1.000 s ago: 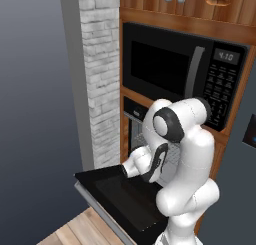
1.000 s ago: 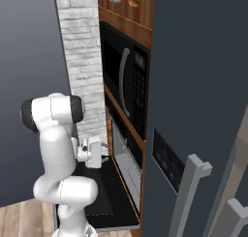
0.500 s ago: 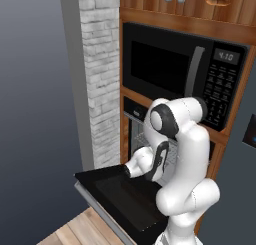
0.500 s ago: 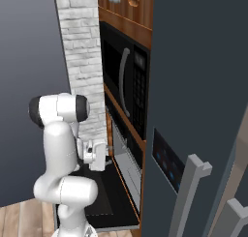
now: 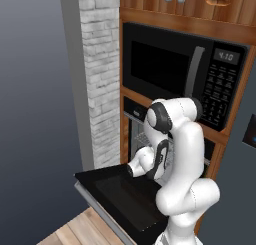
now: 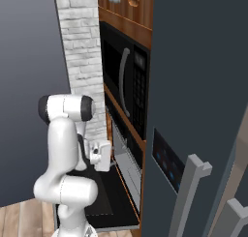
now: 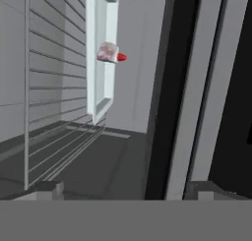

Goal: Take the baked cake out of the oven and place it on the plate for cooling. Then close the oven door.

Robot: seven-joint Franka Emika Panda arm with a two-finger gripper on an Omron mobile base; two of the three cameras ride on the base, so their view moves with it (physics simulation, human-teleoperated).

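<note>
The oven [image 5: 134, 109] sits under the microwave, and the oven door [image 5: 120, 198] lies folded down flat in front of it. My gripper [image 5: 136, 167] hovers over the door's inner edge, at the mouth of the cavity [image 6: 122, 156], also seen from the right [image 6: 103, 156]. In the rolled hand view my gripper [image 7: 126, 190] is open with nothing between its fingertips [image 7: 47, 188]. Ahead of it, the cake [image 7: 109, 53], a small white-pink piece with a red tip, rests on a pale tray [image 7: 101, 95] among the wire racks [image 7: 54, 63]. The plate is out of view.
A black microwave [image 5: 172, 74] with a vertical grey handle is mounted above the oven. A white brick column [image 5: 102, 79] stands to the left and a dark fridge [image 6: 193, 110] with grey handles to the right. The open door [image 6: 104, 202] juts out low over the wooden floor.
The arm has leaned toward the oven, bringing the open hand a little closer to the cavity mouth. The door and the cake have not moved.
</note>
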